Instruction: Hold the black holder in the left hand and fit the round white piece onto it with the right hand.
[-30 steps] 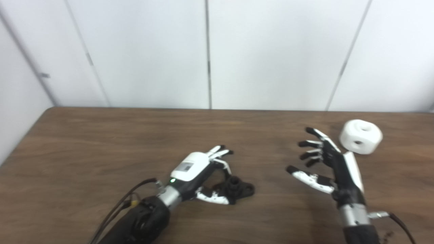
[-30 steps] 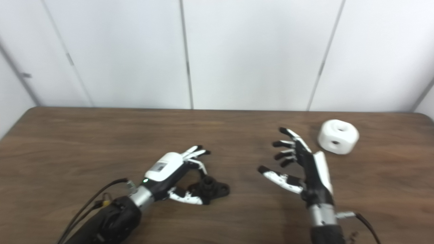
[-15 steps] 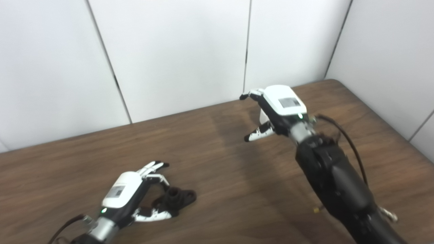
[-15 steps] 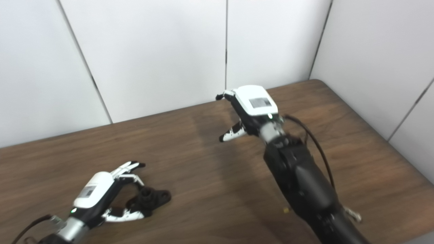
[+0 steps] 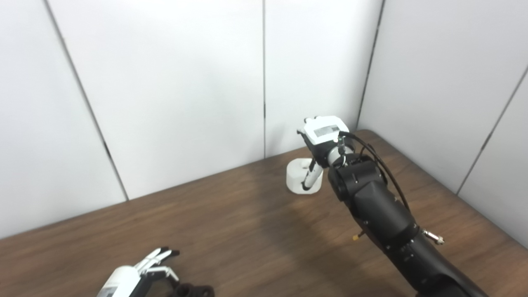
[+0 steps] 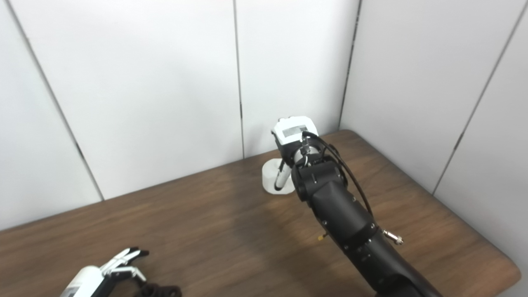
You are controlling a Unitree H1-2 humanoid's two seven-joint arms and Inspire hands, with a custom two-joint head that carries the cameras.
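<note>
The round white piece (image 5: pixel 294 182) sits on the brown table (image 5: pixel 247 231) near the back wall; it also shows in the right eye view (image 6: pixel 269 178). My right hand (image 5: pixel 324 135) is stretched out over it, back of the hand up. Its thumb (image 5: pixel 309 178) lies down the piece's front side, and the other fingers are hidden behind the hand. My left hand (image 5: pixel 128 279) is at the bottom left edge, partly cut off, with two fingers stretched out. The black holder (image 5: pixel 194 291) lies on the table right beside it; whether it is gripped cannot be told.
White wall panels stand close behind the table and along its right side. The table's right edge and rounded front right corner (image 6: pixel 509 272) show. My right forearm (image 5: pixel 383 214) crosses the table's right half.
The camera has swung right and up. My right arm has reached out to the white piece at the back and come down over it. My left hand stays by the black holder.
</note>
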